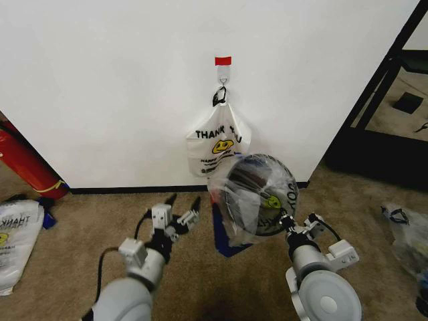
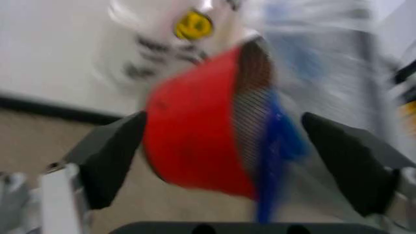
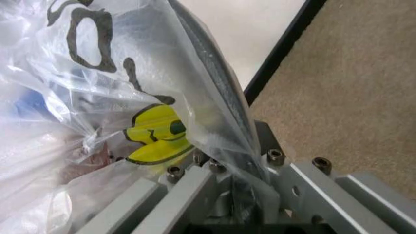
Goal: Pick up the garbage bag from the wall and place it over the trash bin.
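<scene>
Before the white wall [image 1: 100, 87], the right gripper [image 1: 286, 222] is clamped on the rim of the tilted trash bin [image 1: 259, 194], only partly covered by the garbage bag [image 1: 231, 214], evidently to steady it, while the left gripper [image 1: 179, 212] moves beside it, fingers apart.

Flooring: tan short-pile carpet [image 1: 80, 267], meeting a plain white wall [image 1: 100, 80] at a black baseboard. At far left, a white opaque "THANK YOU" plastic bag [image 1: 17, 237] lies flat on it, near a red cylinder [image 1: 27, 164] leaning at the wall. At far right lies a crumpled clear plastic bag [image 1: 406, 237].
</scene>
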